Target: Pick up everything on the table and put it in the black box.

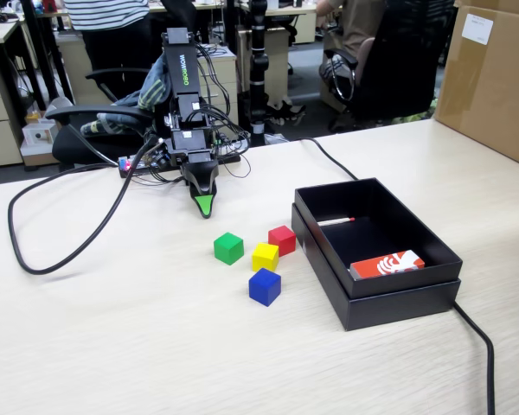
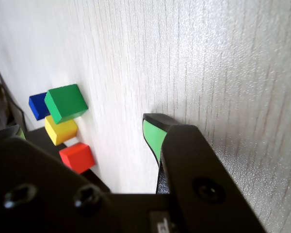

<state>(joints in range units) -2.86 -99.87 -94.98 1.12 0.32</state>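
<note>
Four small cubes lie close together on the table (image 1: pixel 112 346): green (image 1: pixel 228 248), red (image 1: pixel 282 239), yellow (image 1: pixel 265 257) and blue (image 1: pixel 265 286). The black box (image 1: pixel 398 307) stands just right of them. My gripper (image 1: pixel 205 207) points down at the tabletop behind the cubes, a short way from the green one. In the wrist view the gripper (image 2: pixel 86 129) is open. One green-padded finger (image 2: pixel 153 135) is at the right, and only the other's tip shows at the left edge. Nothing is held. That view shows the green cube (image 2: pixel 65 102), blue (image 2: pixel 37 105), yellow (image 2: pixel 60 129) and red (image 2: pixel 77 157).
An orange-red and white card (image 1: pixel 387 264) lies inside the box. A black cable (image 1: pixel 69 251) loops over the table's left side and another (image 1: pixel 477 341) runs off the box's right corner. A brown carton (image 1: pixel 493 78) stands at the back right.
</note>
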